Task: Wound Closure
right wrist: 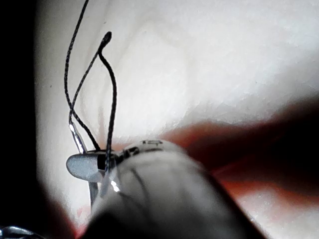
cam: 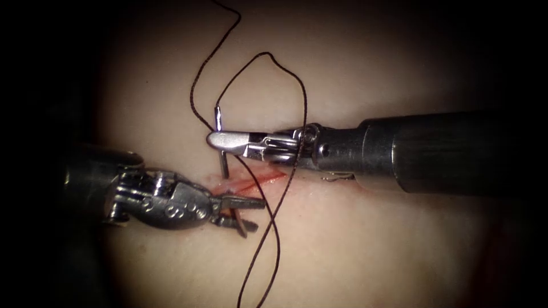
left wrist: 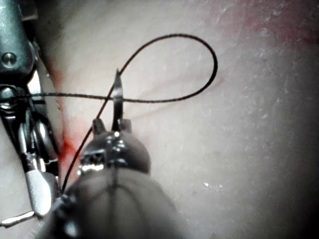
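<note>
My right tool (cam: 214, 140) reaches in from the right, jaws shut across the curved needle (cam: 217, 117) about midway along its visible length. The needle stands nearly upright. Its thread end is above the jaws and its lower end meets the tissue (cam: 371, 245) at the left end of the cut (cam: 260, 180). I cannot tell whether it is in the tissue. The dark thread (cam: 304, 97) loops up from the needle and drops across the cut. My left tool (cam: 257, 215) lies just below the cut, jaws open, holding nothing. The right wrist view shows the right tool (right wrist: 75, 167) gripping the needle (right wrist: 76, 134).
Red fluid (cam: 245, 185) marks the cut. A second thread strand (cam: 194, 85) runs from the top edge down to the needle's left. In the left wrist view a stretch of needle (left wrist: 117, 97) rises beyond my left tool (left wrist: 110, 125), with a thread loop (left wrist: 199, 45) over the tissue.
</note>
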`<act>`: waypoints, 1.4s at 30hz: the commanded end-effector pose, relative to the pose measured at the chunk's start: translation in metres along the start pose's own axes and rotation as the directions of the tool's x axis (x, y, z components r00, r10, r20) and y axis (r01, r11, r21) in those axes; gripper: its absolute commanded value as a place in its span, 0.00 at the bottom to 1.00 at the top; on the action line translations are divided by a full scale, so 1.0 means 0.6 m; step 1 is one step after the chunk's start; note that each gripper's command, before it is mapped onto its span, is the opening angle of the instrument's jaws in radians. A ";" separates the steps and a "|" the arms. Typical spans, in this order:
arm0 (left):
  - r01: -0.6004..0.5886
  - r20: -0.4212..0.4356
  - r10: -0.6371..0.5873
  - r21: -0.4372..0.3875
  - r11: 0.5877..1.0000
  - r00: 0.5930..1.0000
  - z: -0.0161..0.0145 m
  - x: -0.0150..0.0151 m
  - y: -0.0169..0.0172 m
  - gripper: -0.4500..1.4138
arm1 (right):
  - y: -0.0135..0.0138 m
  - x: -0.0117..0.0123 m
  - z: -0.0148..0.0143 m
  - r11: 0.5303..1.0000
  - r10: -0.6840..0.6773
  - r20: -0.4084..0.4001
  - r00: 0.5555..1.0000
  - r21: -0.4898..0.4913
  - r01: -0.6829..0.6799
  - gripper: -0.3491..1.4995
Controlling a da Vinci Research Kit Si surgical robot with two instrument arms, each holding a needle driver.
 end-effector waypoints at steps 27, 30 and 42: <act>0.674 -0.308 -0.792 -0.415 0.611 0.527 -0.0070 0.0026 0.0017 0.00 | -0.0073 0.0094 -0.0078 0.767 -0.641 -0.028 0.767 -0.053 0.639 0.90; 0.684 -0.320 -0.815 -0.442 0.580 0.484 -0.0088 0.0034 0.0016 0.00 | -0.0079 0.0096 -0.0084 0.770 -0.638 -0.028 0.769 -0.052 0.636 0.90; 0.639 -0.487 -0.870 -0.645 0.420 0.079 -0.0231 0.0142 -0.0063 0.00 | -0.0169 0.0114 -0.0160 0.693 -0.717 0.038 0.696 -0.062 0.718 0.86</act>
